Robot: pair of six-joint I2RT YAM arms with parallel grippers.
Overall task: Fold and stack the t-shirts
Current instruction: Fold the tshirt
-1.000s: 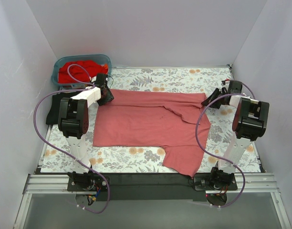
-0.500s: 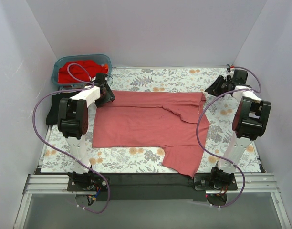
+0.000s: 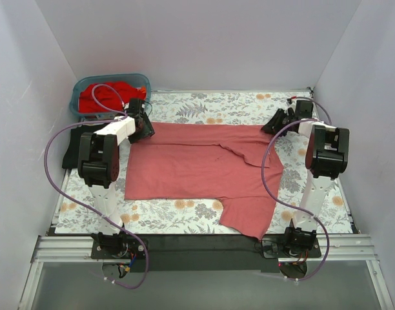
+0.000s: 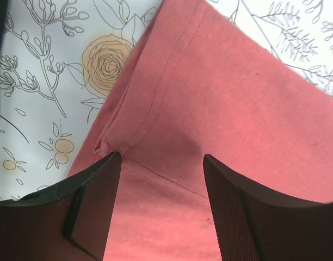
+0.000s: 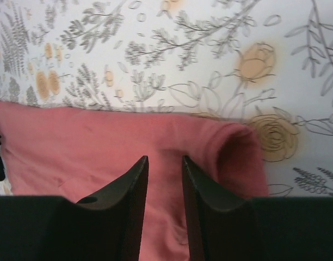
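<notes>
Both grippers at the far corners of the salmon-pink t-shirt (image 3: 204, 168), neither clamped on it.

We note the left gripper (image 4: 161, 160) with jaws wide. The shirt's stitched hem corner lies directly under and between its fingers, and we cannot tell if they touch it. The right gripper (image 5: 164, 160) has jaws parted only narrowly, with nothing between them. A rolled fold of the shirt's corner lies just ahead of its tips, with the floral table cover (image 3: 217, 103) beyond. The shirt lies spread between the two grippers. Behind the left gripper, a blue bin (image 3: 146, 81) holds the red t-shirts (image 3: 107, 97).
</notes>
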